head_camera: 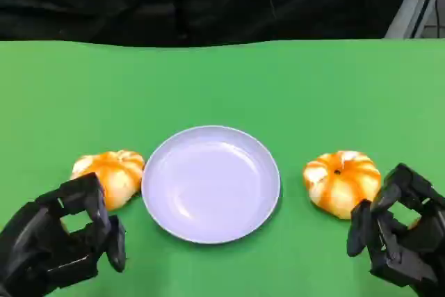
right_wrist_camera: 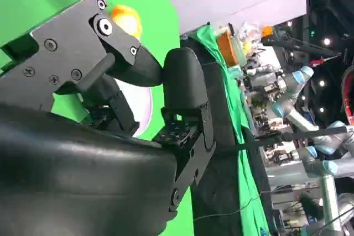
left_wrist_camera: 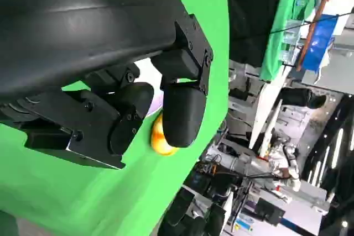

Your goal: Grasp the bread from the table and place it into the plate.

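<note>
- 2 round loaves sit on the green table [head_camera: 222, 81]: the left bread [head_camera: 111, 174] just beside the plate's left rim, the right bread [head_camera: 342, 181] a little apart from its right rim.
- The plate [head_camera: 211, 183], pale lilac, lies between them with nothing in it.
- The left hand [head_camera: 59, 245] hovers near the left bread, fingers closed and holding nothing; one fingertip overlaps the loaf in the head view, and I cannot tell whether it touches.
- The right hand [head_camera: 396, 231] sits just beside the right bread, fingers closed and gripping nothing.
- Each loaf is glossy, orange with pale seams, lobed like a pumpkin. It is probably light and soft, so a hard squeeze would likely dent it, and the shiny crust may slide under smooth fingers.
- The best hold is likely across the widest part of the dome, thumb on one side and fingers opposite, low enough to cradle it.
- The plate looks light and may shift if a loaf nudges its rim.
</note>
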